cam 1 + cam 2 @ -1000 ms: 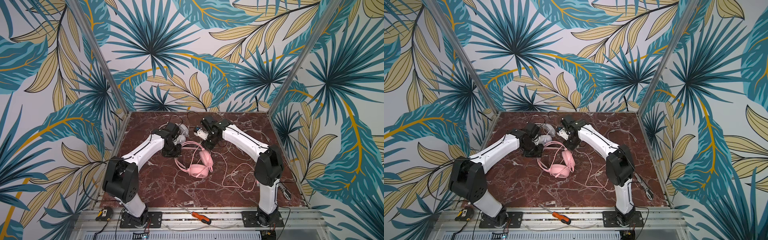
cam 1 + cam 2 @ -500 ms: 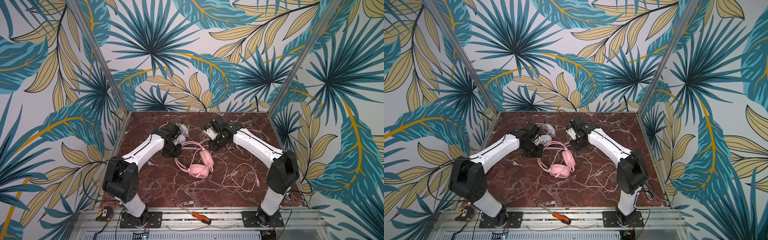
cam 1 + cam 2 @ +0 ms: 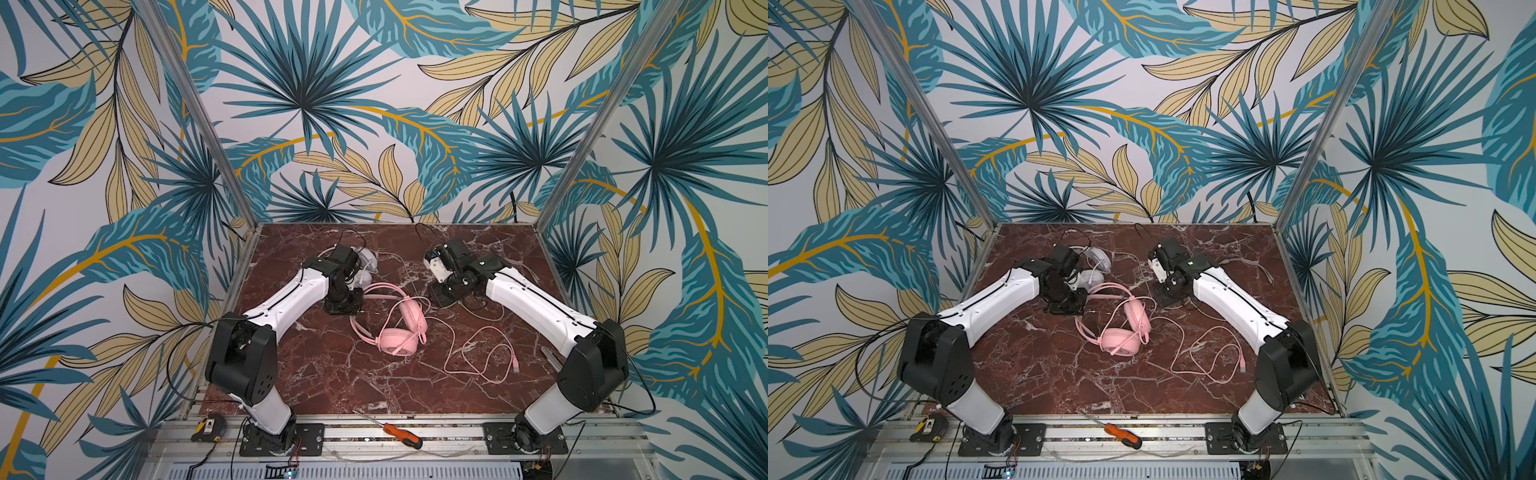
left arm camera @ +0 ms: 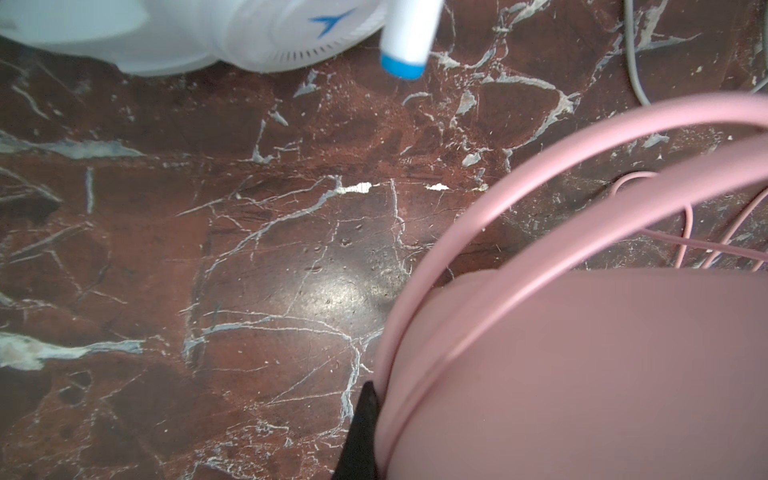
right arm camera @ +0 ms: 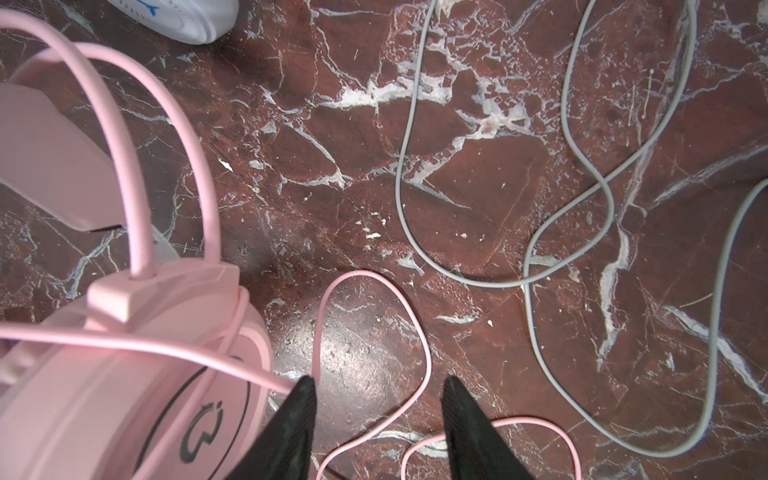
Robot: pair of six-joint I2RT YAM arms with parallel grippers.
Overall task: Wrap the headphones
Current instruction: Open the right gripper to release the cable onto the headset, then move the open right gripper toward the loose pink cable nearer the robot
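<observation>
Top views, both alike: table [image 3: 324, 374], walled at back and sides. Near-left marble is bare; pink cable [image 3: 478, 353] loops over the near-right. Pink headset [image 3: 399, 345] lies at centre. White headset [image 3: 368, 259] sits behind it, partly hidden by the left arm. Both arms reach low and inward, wrists bent down. Left gripper [image 3: 353, 309] is at the pink headband's left end; right gripper [image 3: 440, 297] is just beside an earcup.

Left wrist: one finger [image 4: 360, 432] flush against the pink band, mate hidden. Jaws pressed together, pinching the band.

Right wrist: right gripper [image 5: 378, 399] spread, nothing pinched, above a pink cable loop. Grey cable [image 5: 532, 282] sprawls beside it.
</observation>
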